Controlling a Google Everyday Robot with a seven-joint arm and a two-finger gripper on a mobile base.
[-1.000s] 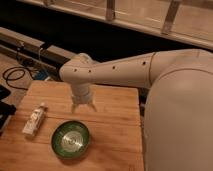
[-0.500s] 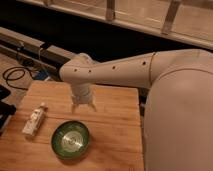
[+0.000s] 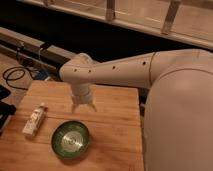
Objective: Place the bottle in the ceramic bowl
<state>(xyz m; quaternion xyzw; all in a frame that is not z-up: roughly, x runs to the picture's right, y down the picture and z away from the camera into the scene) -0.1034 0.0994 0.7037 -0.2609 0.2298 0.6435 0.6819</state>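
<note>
The bottle [image 3: 34, 120] lies on its side on the left part of the wooden table [image 3: 115, 132], pale with a whitish label and a light cap pointing away. The ceramic bowl [image 3: 71, 139], green with a dark rim and shiny ringed centre, sits to its right, near the front edge, and holds nothing. My gripper [image 3: 84, 107] hangs from the white arm well above the table, behind the bowl and to the right of the bottle, touching neither. Nothing is held between its fingers.
The white arm [image 3: 130, 70] reaches in from the right and its bulky body [image 3: 180, 120] fills the right side. Black cables [image 3: 15, 77] lie on the floor at the left. A dark rail [image 3: 30, 45] runs behind the table.
</note>
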